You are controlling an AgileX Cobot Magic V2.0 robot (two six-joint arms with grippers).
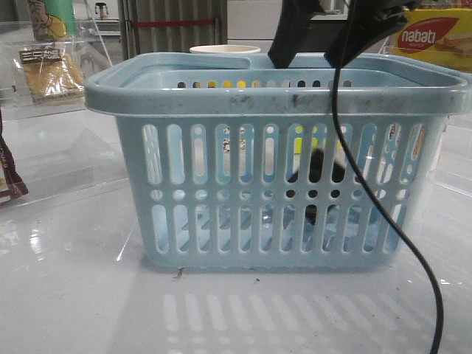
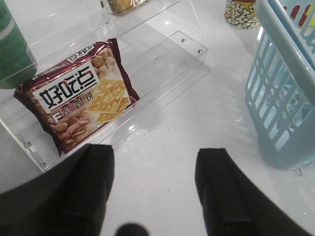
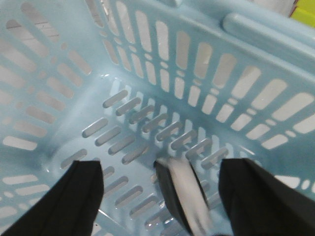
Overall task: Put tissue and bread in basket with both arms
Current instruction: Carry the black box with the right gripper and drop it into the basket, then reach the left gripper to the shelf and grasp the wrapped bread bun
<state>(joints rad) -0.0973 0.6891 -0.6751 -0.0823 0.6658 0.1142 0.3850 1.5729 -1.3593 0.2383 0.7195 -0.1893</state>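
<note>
tissue point(image 3: 184, 194) lies in basket point(image 1: 273, 96) | right gripper point(image 3: 160, 196) jaws apart over it | left gripper point(image 2: 155, 187) jaws apart, empty | bread point(image 1: 50, 70) at ten o'clock: light, crushable, grip packet edges

Light-blue slotted basket point(image 1: 273, 99), black-and-white tissue point(image 3: 183, 194)

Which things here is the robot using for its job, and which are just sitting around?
For the job:
- basket
- tissue, lying in the basket between the open right gripper
- bread, on the clear shelf behind
- left gripper, open over the table

Just lying about:
- maroon packet
- nabati box
- green can
- paper cup
</note>
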